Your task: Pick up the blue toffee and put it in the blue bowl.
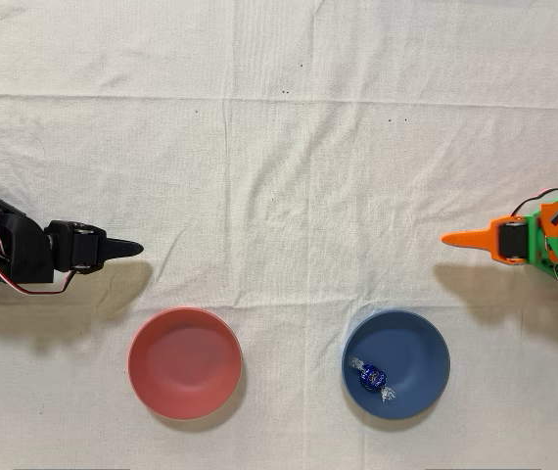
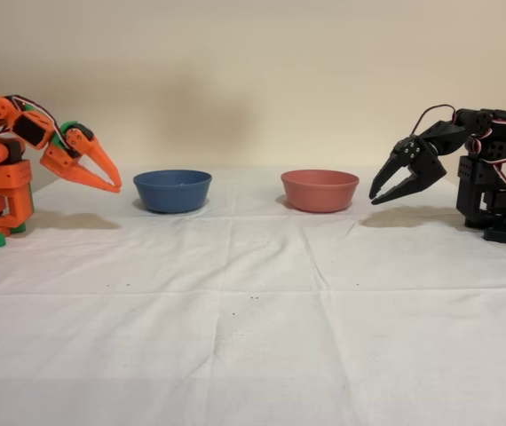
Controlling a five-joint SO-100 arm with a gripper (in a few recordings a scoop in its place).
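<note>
While the blue toffee [image 1: 371, 377] lies in the blue bowl [image 1: 424, 345], pincer [image 2: 111, 180] empty, nearly closed.

Looking like a small robotics test bench, lab or hobby setup, can't tell which. A white creased tablecloth [image 2: 253, 337] is covering the table, with a plain beige wall [image 2: 253, 71] sitting behind it. Two small servo arms with exposed wiring are facing each other: orange arm [image 2: 13, 160] at left in the fixed view, idle black arm [image 2: 484, 173] at right.
</note>
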